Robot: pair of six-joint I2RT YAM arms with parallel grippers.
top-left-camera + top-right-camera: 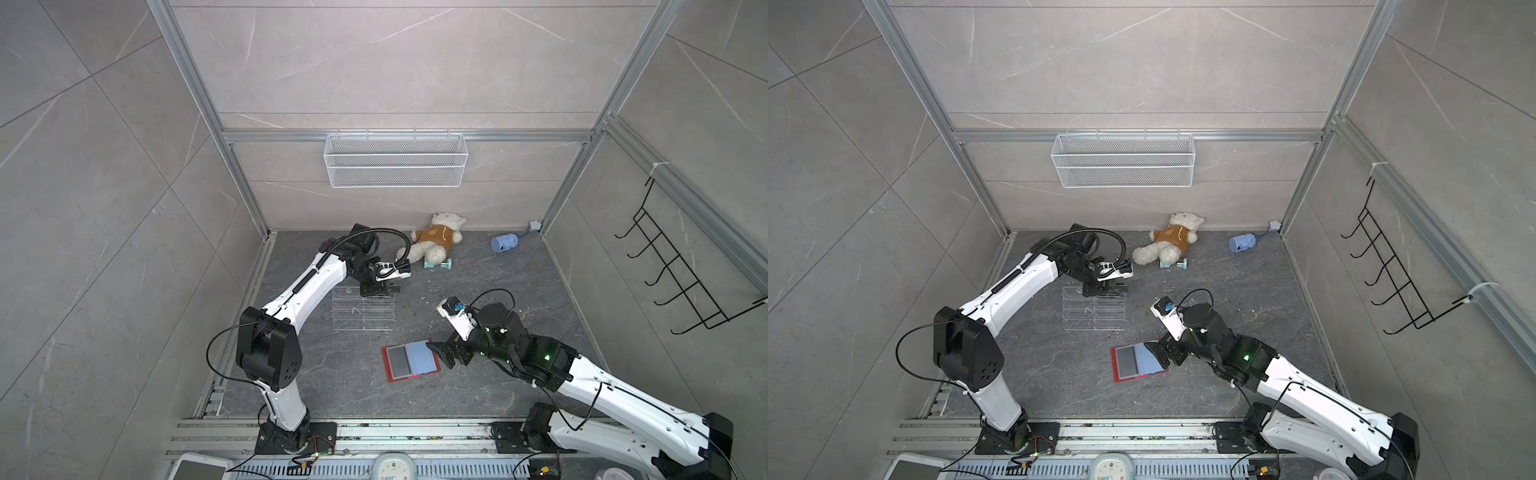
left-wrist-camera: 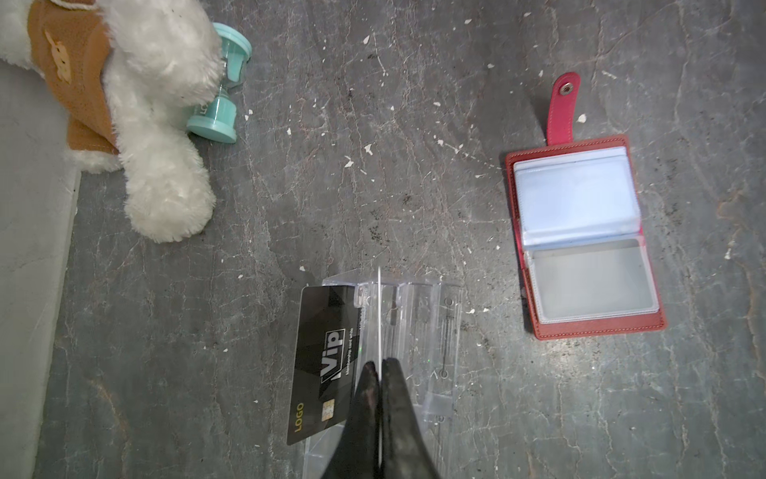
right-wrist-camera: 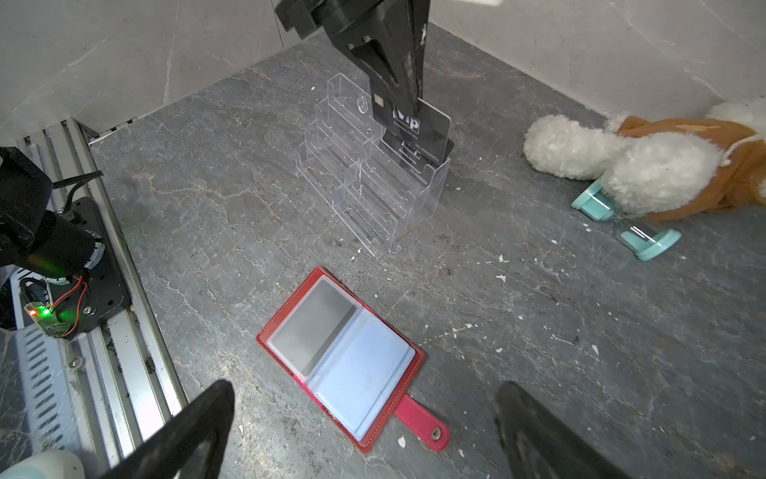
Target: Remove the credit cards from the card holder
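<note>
— What have your left fingers (image 2: 360,414) got?

— They're clamped on a pinched card (image 2: 379,323), edge-on to my wrist view, right over the clear rack (image 2: 418,331). A Vip card (image 2: 327,365) leans in the rack just beside it. I read white "Vip", gold "LOGO" and a small line starting "Membership card".

— What's left to take out?

— The card holder (image 3: 344,356) lies open on the table (image 3: 539,331), near the rack but apart from it. A grey card (image 3: 315,327) sits in the sleeve nearer the rack. I can read no writing on it.

— How will it handle?

— Light, stiff and slick, I'd judge. The soft sleeve may cling, and the holder looks light enough to drag along. I'd take whatever edge shows at the sleeve mouth. My right fingers (image 3: 186,427) stand wide and empty, beyond the holder from the rack, its snap tab (image 3: 422,427) between them.
</note>
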